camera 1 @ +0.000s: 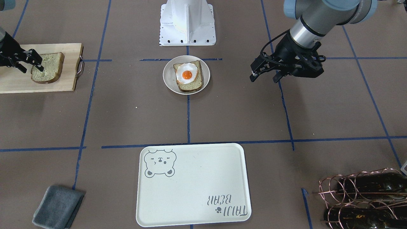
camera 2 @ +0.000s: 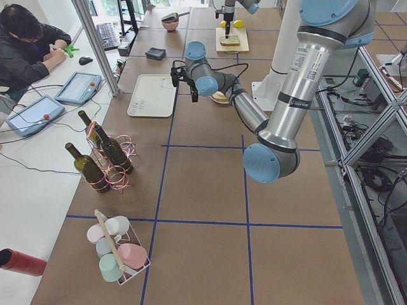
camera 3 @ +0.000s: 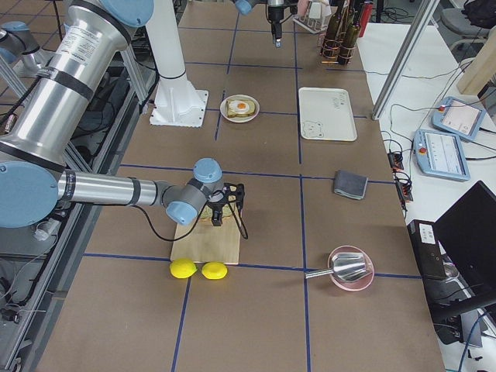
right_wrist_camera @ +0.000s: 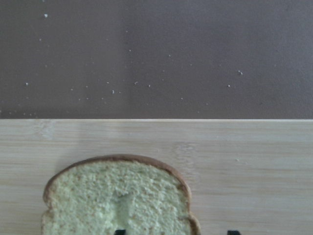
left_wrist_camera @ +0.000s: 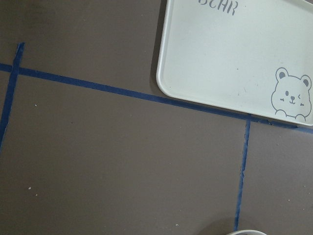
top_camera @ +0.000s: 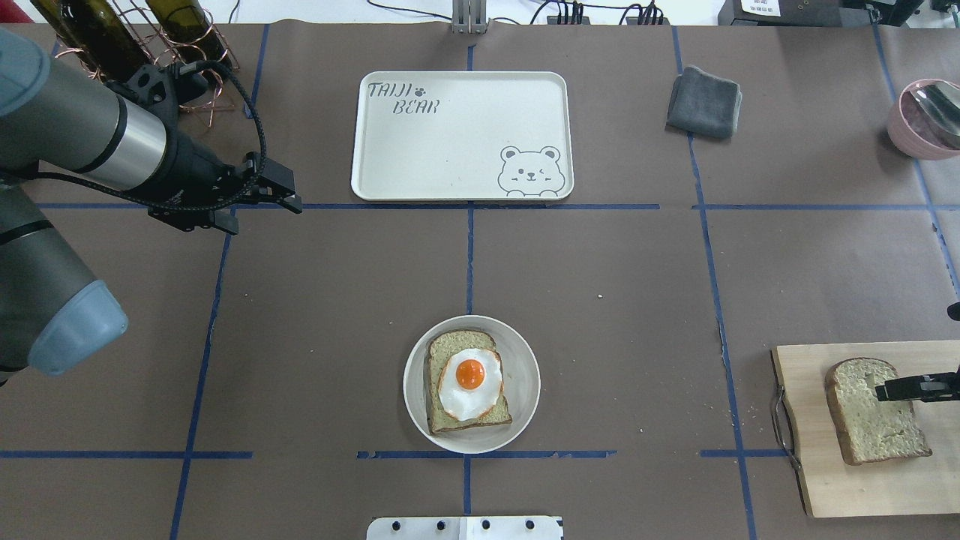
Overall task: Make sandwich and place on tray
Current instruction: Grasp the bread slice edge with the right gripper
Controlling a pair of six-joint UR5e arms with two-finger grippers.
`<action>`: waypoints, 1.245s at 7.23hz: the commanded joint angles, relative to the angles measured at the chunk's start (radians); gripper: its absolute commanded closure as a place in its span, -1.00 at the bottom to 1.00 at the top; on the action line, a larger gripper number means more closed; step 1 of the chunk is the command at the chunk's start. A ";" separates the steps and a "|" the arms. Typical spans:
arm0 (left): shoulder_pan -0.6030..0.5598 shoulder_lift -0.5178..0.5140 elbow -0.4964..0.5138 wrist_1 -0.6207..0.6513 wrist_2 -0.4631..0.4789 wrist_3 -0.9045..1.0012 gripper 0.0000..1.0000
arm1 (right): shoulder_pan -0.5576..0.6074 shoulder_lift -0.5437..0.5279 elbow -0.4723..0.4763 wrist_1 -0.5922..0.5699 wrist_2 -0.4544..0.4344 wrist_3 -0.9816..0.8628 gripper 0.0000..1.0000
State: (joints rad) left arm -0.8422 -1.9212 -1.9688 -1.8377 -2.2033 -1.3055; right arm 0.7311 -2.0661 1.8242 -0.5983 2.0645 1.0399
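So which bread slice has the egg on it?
The slice on the white plate carries the egg; the other slice lies bare on the wooden board.

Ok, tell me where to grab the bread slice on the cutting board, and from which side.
Grip the bread slice by one crust edge, a finger on either side of it, coming straight down from above. It lies flat on the cutting board, and the board blocks any approach from below. The right tool, open, hangs just over it.
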 commanded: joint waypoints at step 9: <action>-0.001 0.001 -0.007 0.000 0.013 0.000 -1.00 | -0.021 -0.009 0.001 0.003 0.006 -0.001 1.00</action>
State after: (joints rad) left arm -0.8435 -1.9206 -1.9742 -1.8377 -2.1911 -1.3052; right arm 0.7103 -2.0772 1.8239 -0.5970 2.0705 1.0398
